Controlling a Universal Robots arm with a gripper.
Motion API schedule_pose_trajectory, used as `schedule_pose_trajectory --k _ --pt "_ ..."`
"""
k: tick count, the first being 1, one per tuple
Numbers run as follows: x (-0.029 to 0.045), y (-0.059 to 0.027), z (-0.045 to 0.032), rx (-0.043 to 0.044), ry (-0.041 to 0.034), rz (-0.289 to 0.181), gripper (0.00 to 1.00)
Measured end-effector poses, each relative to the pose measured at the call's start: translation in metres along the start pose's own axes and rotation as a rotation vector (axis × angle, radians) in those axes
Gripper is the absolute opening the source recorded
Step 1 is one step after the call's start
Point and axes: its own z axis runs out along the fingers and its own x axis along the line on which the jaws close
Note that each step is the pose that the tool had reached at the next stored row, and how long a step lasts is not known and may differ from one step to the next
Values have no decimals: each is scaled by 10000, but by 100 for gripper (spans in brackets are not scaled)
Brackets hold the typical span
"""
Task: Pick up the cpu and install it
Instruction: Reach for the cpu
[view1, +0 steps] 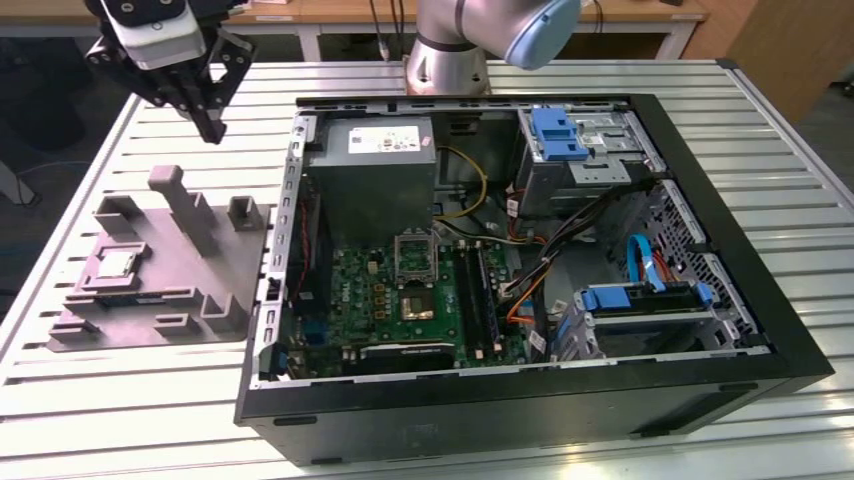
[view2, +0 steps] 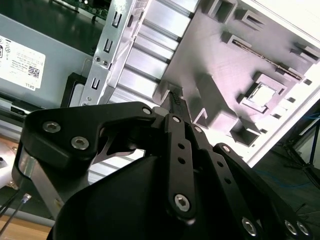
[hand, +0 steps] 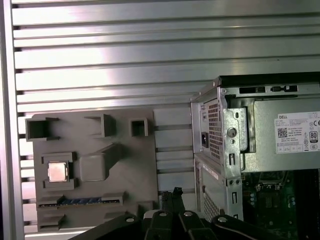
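Slatted metal table (view1: 787, 200) carries everything we see: an open case (view1: 534, 400) lying on its side and, on the exterior view's left of it, a grey tray (view1: 187, 270) of moulded pockets. We take it the case lies flat with its panel off so that the board faces up and the socket (view1: 419, 304) can be reached from above. The cpu (view1: 116, 263) sits top-up in a square pocket of the tray, which we judge keeps it level and in a known spot for a grasp.

The gripper (view1: 214, 128) hangs in the air above the tray's far edge, near the case's corner. Its fingers (view1: 207, 112) are drawn together to a point with nothing between them. The cpu lies well apart from those tips, lower down and toward the exterior view's left, untouched in its pocket.
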Motion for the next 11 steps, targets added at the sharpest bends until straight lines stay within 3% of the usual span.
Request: schedule_pose_trajectory --k 11 --pt "67 -5 0 0 0 1 11"
